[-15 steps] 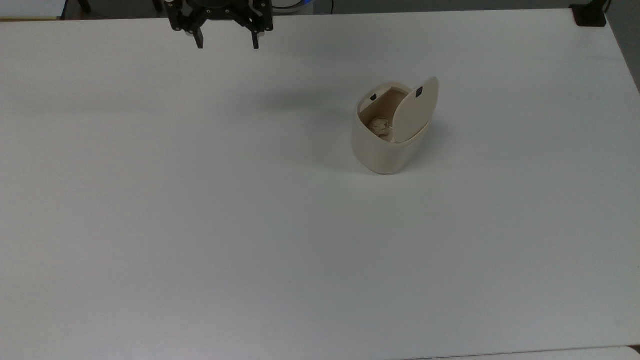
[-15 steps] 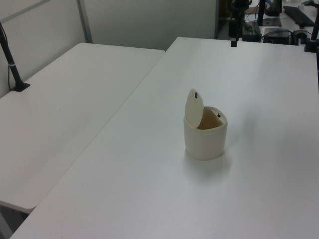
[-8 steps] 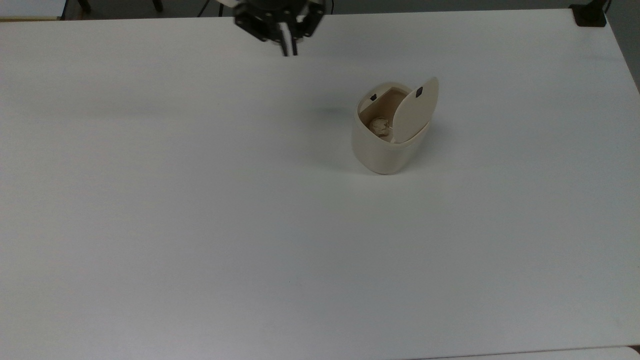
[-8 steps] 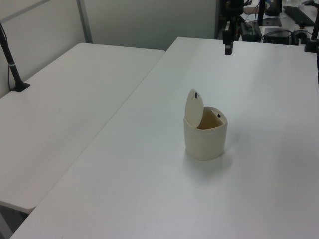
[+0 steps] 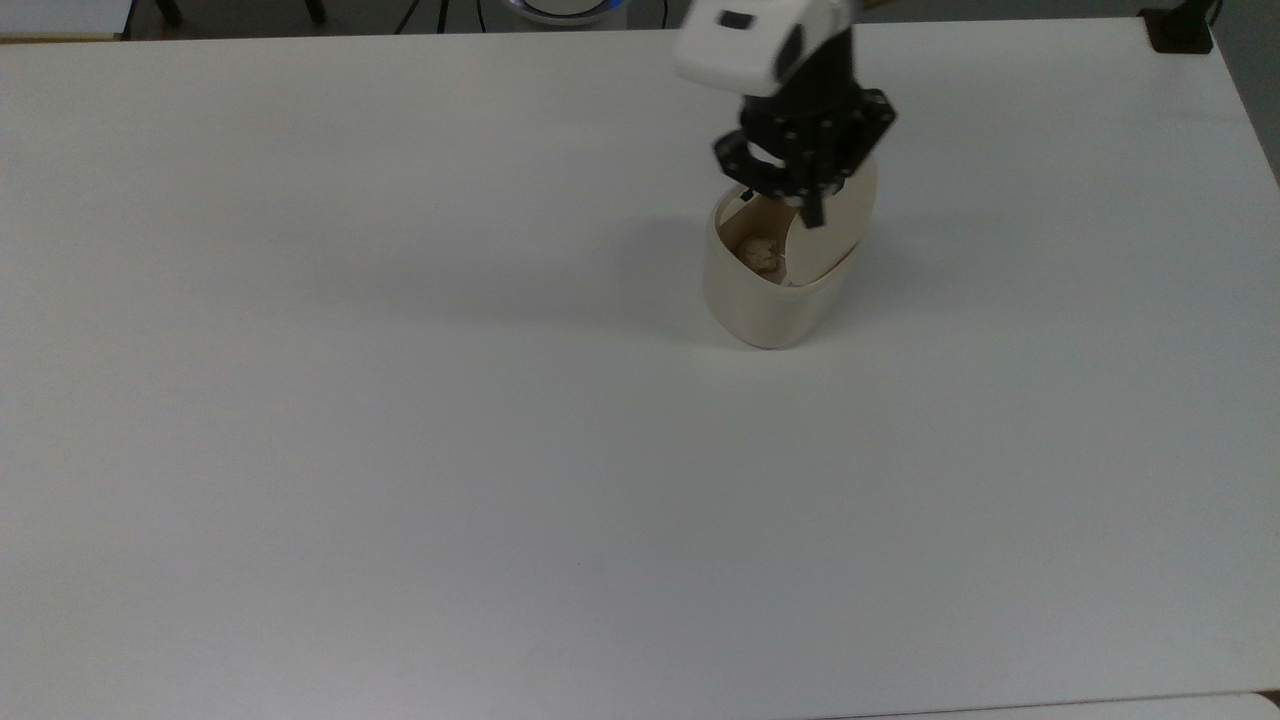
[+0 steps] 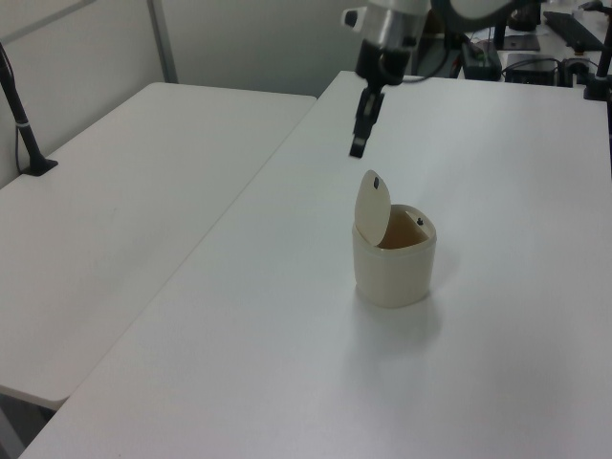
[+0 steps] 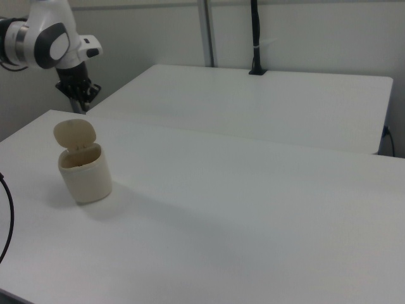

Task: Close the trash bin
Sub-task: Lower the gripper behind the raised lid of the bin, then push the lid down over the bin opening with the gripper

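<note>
The cream trash bin (image 5: 765, 300) stands on the white table (image 5: 400, 400), right of centre in the top view. Its flat lid (image 5: 835, 240) is hinged up almost upright, and crumpled paper (image 5: 758, 250) lies inside. My black gripper (image 5: 808, 212) hangs shut just above the lid's upper edge and covers the lid's top in the top view. In the left view the gripper (image 6: 357, 148) is a little above and to the left of the raised lid (image 6: 373, 203), apart from it. The right view puts the gripper (image 7: 79, 104) behind the bin (image 7: 85, 174).
A second white table (image 6: 143, 191) adjoins on the left view's left, with a black post (image 6: 19, 115) clamped to it. A black clamp (image 5: 1180, 30) sits at the top view's upper right corner. A cable (image 7: 5, 215) hangs at the right view's left edge.
The arm has swept from the far edge at the top view's upper left to just above the bin. Its fingers went from spread to together. The bin and lid stayed still.
</note>
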Controlling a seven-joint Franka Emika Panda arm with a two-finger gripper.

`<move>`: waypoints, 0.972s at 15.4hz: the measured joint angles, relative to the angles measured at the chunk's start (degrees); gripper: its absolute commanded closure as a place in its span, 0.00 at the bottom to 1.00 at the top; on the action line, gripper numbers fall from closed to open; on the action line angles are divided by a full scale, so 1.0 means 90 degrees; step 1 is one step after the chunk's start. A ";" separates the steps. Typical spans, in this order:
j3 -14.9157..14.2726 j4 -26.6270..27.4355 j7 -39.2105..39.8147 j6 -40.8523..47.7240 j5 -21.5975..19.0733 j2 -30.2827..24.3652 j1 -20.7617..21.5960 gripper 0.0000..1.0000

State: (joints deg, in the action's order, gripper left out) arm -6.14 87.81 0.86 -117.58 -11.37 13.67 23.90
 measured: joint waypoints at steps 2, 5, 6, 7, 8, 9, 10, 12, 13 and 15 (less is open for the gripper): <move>-0.0004 -0.0183 0.0127 -0.0254 0.0000 0.0176 0.0241 1.00; -0.0007 -0.0408 0.0467 -0.0300 0.0004 0.0355 0.0419 1.00; -0.0007 -0.0410 0.0677 -0.0248 0.0004 0.0378 0.0446 1.00; -0.0006 -0.0407 0.0862 -0.0097 0.0004 0.0398 0.0461 1.00; -0.0006 -0.0404 0.1030 0.0146 0.0004 0.0413 0.0462 1.00; -0.0009 -0.0403 0.1219 0.0428 0.0005 0.0416 0.0455 1.00; -0.0017 -0.0408 0.1409 0.0681 0.0006 0.0410 0.0447 1.00; -0.0054 -0.0409 0.1700 0.1089 0.0006 0.0385 0.0427 1.00; -0.0072 -0.0406 0.1787 0.1225 0.0036 0.0369 0.0403 1.00; -0.0081 -0.0350 0.1907 0.1461 0.0202 0.0339 0.0316 1.00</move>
State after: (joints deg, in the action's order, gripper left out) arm -6.87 84.66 18.02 -104.43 -9.55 16.72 26.75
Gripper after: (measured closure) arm 0.991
